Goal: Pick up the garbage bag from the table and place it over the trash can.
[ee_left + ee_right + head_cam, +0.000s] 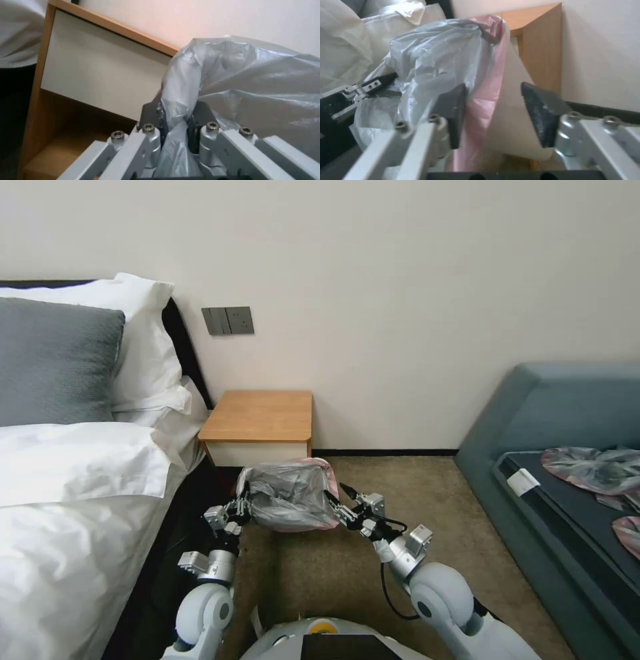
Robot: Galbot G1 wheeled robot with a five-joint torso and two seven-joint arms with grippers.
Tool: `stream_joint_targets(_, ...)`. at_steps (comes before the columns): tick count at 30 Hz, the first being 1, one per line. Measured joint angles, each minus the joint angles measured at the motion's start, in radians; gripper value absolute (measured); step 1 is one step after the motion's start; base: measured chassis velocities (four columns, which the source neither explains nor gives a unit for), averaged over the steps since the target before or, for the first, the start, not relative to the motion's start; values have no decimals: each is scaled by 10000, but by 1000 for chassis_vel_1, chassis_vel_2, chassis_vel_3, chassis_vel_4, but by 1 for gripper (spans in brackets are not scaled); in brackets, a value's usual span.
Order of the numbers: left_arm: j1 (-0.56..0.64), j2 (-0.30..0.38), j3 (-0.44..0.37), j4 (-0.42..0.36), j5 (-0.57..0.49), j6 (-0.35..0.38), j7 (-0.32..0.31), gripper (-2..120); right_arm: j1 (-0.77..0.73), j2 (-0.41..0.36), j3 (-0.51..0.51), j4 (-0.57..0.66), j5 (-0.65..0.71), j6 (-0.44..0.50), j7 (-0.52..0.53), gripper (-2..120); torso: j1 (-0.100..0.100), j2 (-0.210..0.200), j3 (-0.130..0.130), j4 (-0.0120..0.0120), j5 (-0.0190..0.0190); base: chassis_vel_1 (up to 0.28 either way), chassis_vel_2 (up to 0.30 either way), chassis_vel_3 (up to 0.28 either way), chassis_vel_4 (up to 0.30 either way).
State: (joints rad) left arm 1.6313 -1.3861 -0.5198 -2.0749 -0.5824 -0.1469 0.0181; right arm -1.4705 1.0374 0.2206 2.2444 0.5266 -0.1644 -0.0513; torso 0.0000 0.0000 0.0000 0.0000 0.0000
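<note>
Table (pixel 257 418) bare by wall; carpet (pixel 400 493) tan

Bedside table (pixel 259 415): orange-brown wooden top, bare, white drawer front, against the wall beside the bed (pixel 73 493). Brown carpet floor (pixel 407 493) below. Grey bench (pixel 567 500) bearing flat grey-and-pink plastic bags (pixel 590 469).

grey garbage bag (pixel 290 497) pink rim, orange-brown table (pixel 260 415)

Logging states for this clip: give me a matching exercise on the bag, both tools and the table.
1. garbage bag
2. left tool
3. right tool
4. table

A. open, beside the pink rim
B. against the wall, next to the bed
C. shut on grey plastic
D. held up between both tools

Pairs: 1-D, 2-C, 3-A, 4-B
</note>
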Motion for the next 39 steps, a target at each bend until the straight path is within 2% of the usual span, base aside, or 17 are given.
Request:
stream_joint_targets(2, -14, 5, 1, 25, 0, 0, 0, 9, -13, 28, -8, 15, -18, 0, -4, 35, 0, 0, 0, 0, 0, 0, 0, 0, 0)
stream_joint_targets(3, -14, 5, 1, 25, 0, 0, 0, 9, -13, 28, -8, 15, -18, 0, -4, 35, 0, 0, 0, 0, 0, 0, 0, 0, 0)
stream_joint_targets(5, -22, 16, 1, 51, 0, 0, 0, 9, -43, 38, -9, 53, -83, 4, -39, 24, 0, 0, 0, 0, 0, 0, 0, 0, 0)
stream_joint_targets(7, -25, 16, 0, 58, 1, 0, -1, 9, -54, 37, -7, 59, -104, 8, -49, 21, 0, 0, 0, 0, 0, 0, 0, 0, 0)
stream_joint_targets(9, -34, 4, -5, 81, 1, 0, -6, 9, -79, 27, 15, 73, -128, 31, -55, 9, 0, 0, 0, 0, 0, 0, 0, 0, 0)
stream_joint_targets(13, -33, -12, 6, 99, 1, 0, -10, 9, -77, 25, 39, 81, -129, 59, -55, 0, 0, 0, 0, 0, 0, 0, 0, 0, 0)
stream_joint_targets(29, -13, -20, 52, 138, 85, 1, -7, 9, 6, 72, 164, -264, -793, 405, -136, 2, 0, 0, 0, 0, 0, 0, 0, 0, 0)
stream_joint_targets(31, -17, -24, 62, 139, 86, 2, -7, 9, -15, 96, 148, -264, -811, 415, -163, 12, 0, 0, 0, -1, -1, 0, 0, 0, 0)
stream_joint_targets(33, -18, -21, 63, 140, 85, 2, -7, 9, -19, 108, 136, -264, -811, 415, -176, 15, 0, 0, 0, 0, 0, 0, 0, 0, 0)
stream_joint_targets(34, -21, -19, 64, 143, 86, 3, -8, 9, -19, 123, 119, -264, -807, 415, -184, 22, 0, 0, 0, 0, 0, 0, 0, 0, 0)
stream_joint_targets(35, -21, -19, 64, 143, 86, 3, -8, 9, -19, 123, 119, -264, -807, 415, -184, 22, 0, 0, 0, 0, 0, 0, 0, 0, 0)
stream_joint_targets(37, -18, -12, 64, 147, 86, 4, -9, 9, -10, 142, 113, -264, -801, 422, -196, 29, 0, 0, 0, 0, 0, 0, 0, 0, 0)
stream_joint_targets(39, -12, -9, 64, 148, 86, 4, -9, 9, 0, 144, 114, -264, -800, 429, -197, 26, 0, 0, 0, 0, 0, 0, 0, 0, 0)
